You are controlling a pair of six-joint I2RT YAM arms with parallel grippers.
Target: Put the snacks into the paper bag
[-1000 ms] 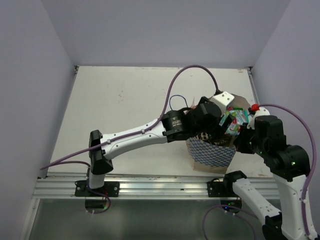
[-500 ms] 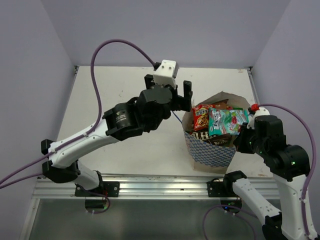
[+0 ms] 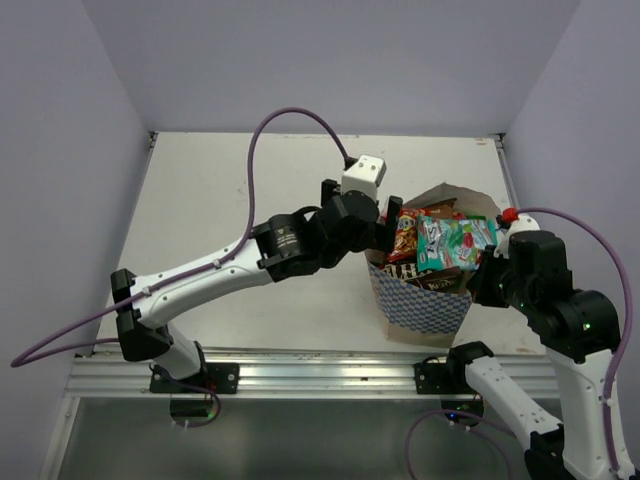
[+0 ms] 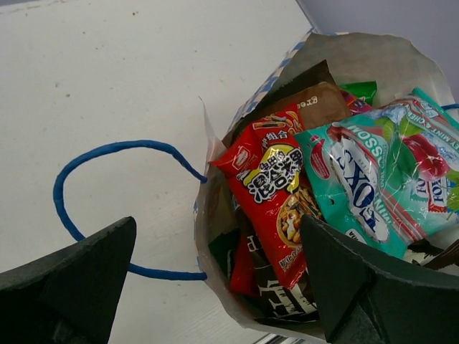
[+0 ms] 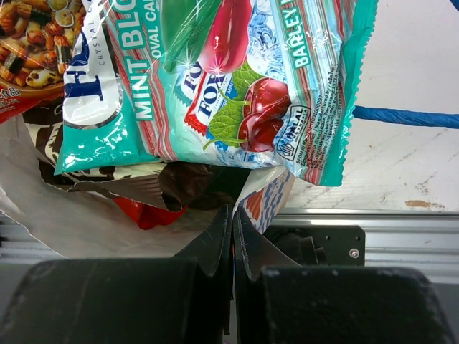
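Note:
The paper bag (image 3: 425, 305) stands at the right of the table, white with blue chequered sides. Snacks fill it: a red packet (image 4: 276, 186), a teal sweet packet (image 4: 373, 179) lying on top, a brown packet (image 4: 315, 104) behind and a dark packet (image 4: 283, 294) lower down. My left gripper (image 3: 365, 215) hovers open and empty over the bag's left rim (image 4: 208, 215), one finger above the table, the other above the snacks. My right gripper (image 5: 233, 215) is shut on the bag's right rim, under the teal packet (image 5: 215, 79).
One blue string handle (image 4: 72, 179) loops out over the table left of the bag; the other handle (image 5: 401, 116) lies to its right. The metal rail (image 3: 320, 372) runs along the near edge. Purple walls close in on three sides.
My left gripper was down in the bag, then lifted out up and left with its jaws open, and has now swung back to the bag's left rim. The teal packet now lies on top.

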